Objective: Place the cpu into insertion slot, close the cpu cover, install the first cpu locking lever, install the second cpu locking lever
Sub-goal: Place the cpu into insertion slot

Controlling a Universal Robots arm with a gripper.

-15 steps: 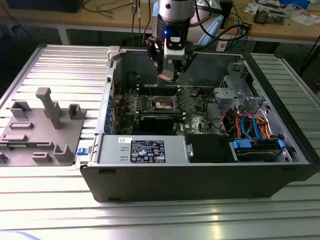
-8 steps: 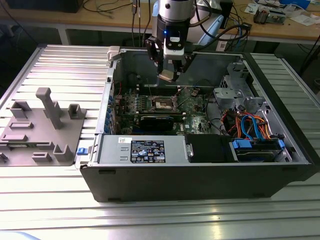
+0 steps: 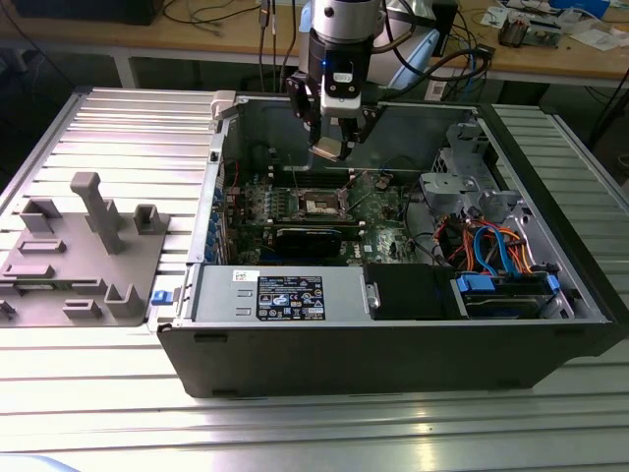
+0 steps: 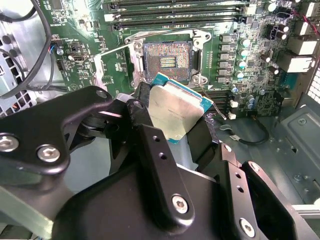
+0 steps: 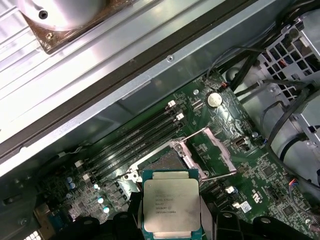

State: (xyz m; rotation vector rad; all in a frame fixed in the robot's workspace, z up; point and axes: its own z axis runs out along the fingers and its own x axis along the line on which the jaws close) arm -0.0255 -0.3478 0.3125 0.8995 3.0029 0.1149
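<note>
My gripper (image 3: 329,146) is shut on the cpu (image 3: 327,149), a small square chip with a silver-grey top, and holds it in the air above the green board inside the open computer case. In both wrist views the cpu (image 4: 177,112) (image 5: 171,204) sits between the black fingers (image 4: 144,107) (image 5: 133,216), tilted and raised over the insertion slot (image 4: 167,60) (image 5: 165,160) (image 3: 319,205). The slot's dark centre is bare. The cpu cover (image 4: 111,67) (image 5: 212,149) is swung open beside the slot. Thin wire levers (image 5: 220,175) stand unlatched along the socket's edges.
Long memory slots (image 4: 175,15) run beside the socket. A black graphics card (image 3: 310,239) lies just in front of it, and the case walls (image 3: 211,197) rise around. A drive cage with blue and orange cables (image 3: 491,246) fills the exterior view's right. A grey fixture (image 3: 88,246) stands outside the case.
</note>
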